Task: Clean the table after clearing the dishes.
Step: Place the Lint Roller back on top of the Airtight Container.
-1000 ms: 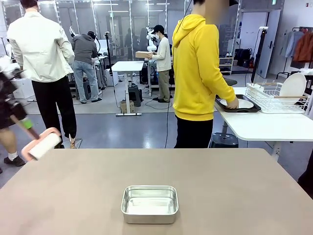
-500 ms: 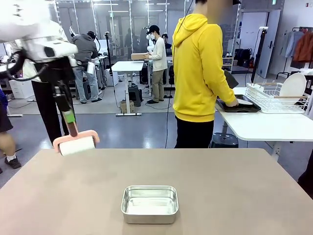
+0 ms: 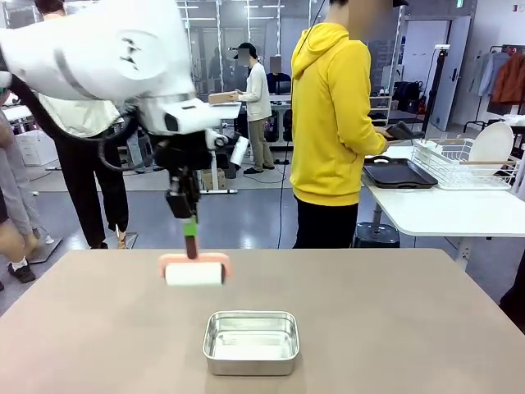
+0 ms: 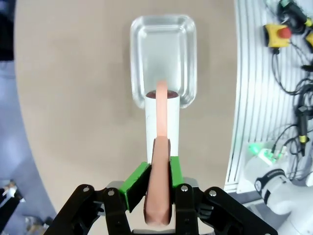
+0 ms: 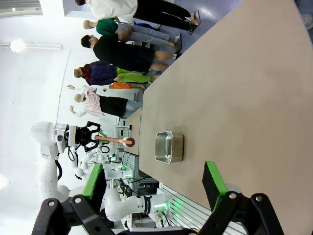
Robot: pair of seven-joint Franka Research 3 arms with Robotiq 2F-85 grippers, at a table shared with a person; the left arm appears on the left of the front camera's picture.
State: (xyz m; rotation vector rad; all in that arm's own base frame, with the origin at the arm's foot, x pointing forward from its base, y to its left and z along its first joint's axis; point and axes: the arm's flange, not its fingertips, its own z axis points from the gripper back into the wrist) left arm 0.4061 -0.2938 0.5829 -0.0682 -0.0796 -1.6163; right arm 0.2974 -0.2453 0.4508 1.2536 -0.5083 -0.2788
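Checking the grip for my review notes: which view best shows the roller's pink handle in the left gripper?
The left wrist view: both green pads clamp the pink handle of the roller. The front view shows the left gripper from farther off; the right wrist view shows it tiny and distant.

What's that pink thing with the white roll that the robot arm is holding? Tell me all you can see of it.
It looks like a lint roller: a white cylinder lying level in a salmon-pink frame, with a long pink handle rising straight up. The left gripper is shut on the handle, a green pad pressed to each side. The roll hangs above the brownish table, just beyond the steel pan; it does not touch the tabletop.
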